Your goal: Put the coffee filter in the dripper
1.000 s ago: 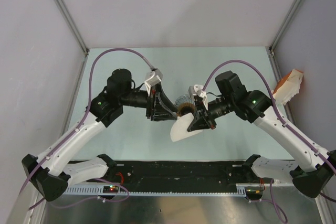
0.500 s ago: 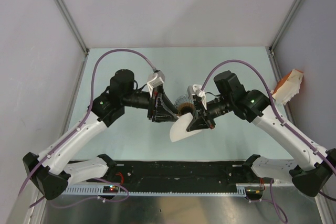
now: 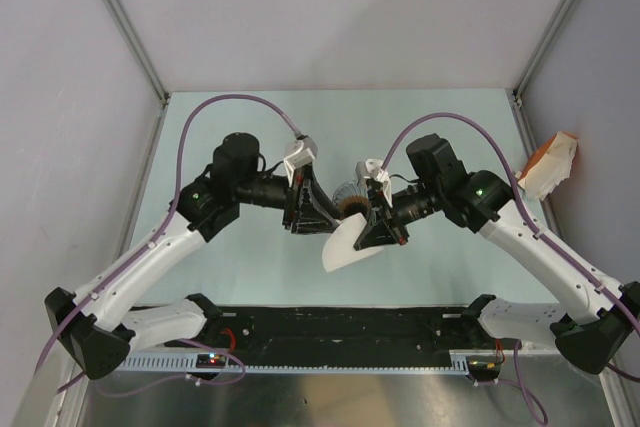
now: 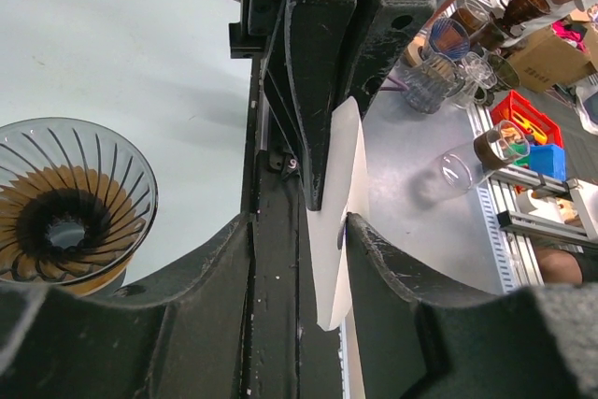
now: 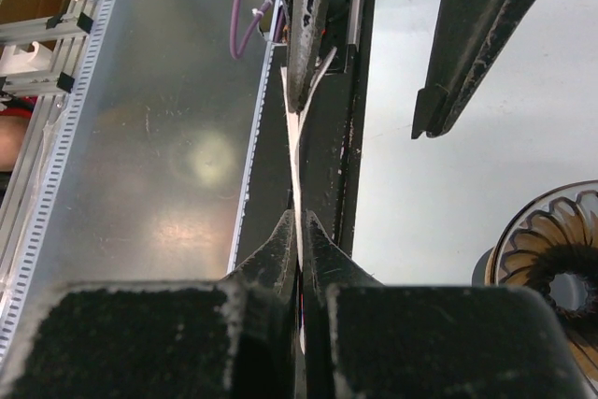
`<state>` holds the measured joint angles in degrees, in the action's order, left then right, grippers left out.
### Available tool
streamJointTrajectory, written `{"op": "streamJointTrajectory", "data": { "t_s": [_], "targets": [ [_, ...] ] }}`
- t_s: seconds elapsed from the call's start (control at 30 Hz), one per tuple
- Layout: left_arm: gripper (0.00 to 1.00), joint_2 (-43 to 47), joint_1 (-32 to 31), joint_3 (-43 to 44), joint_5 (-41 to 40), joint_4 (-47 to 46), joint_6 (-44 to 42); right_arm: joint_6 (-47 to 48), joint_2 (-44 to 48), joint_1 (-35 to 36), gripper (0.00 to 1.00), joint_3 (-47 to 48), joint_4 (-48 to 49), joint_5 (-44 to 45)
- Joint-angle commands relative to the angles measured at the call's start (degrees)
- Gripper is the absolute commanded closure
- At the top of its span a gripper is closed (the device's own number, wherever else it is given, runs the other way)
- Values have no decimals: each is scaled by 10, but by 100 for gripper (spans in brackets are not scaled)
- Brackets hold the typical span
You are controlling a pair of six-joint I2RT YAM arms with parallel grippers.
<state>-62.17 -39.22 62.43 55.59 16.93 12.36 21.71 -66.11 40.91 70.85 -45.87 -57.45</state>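
The coffee filter is a flat white paper fan held on edge above the table, just in front of the dripper. My right gripper is shut on the filter, whose thin white edge runs up from its fingertips. My left gripper is open, facing the right one. The filter's free edge lies between the left gripper's fingers, close to the right-hand one. The dripper, a clear grey ribbed cone on a brown-orange base, shows in the left wrist view and the right wrist view.
A black rail runs along the near table edge under the filter. An orange and white object sits at the right wall. Glassware and a red box stand on a bench beyond the table.
The left arm has edged slightly right toward the filter. The right gripper and filter have stayed in place. Both grips are unchanged.
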Motion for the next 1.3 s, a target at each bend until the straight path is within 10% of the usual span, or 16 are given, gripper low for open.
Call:
{"op": "streamJointTrajectory", "data": {
  "t_s": [0.0,0.67,1.27],
  "targets": [
    [51,-6,-8,21,-14,-5,-19,-8,-3,0,100,13,16,-5],
    [37,-9,-16,-8,-6,3,-39,-25,12,-17,100,16,38,-20],
    [51,-15,-16,-21,16,4,-40,-54,39,-47,100,15,69,-37]
  ]
}}
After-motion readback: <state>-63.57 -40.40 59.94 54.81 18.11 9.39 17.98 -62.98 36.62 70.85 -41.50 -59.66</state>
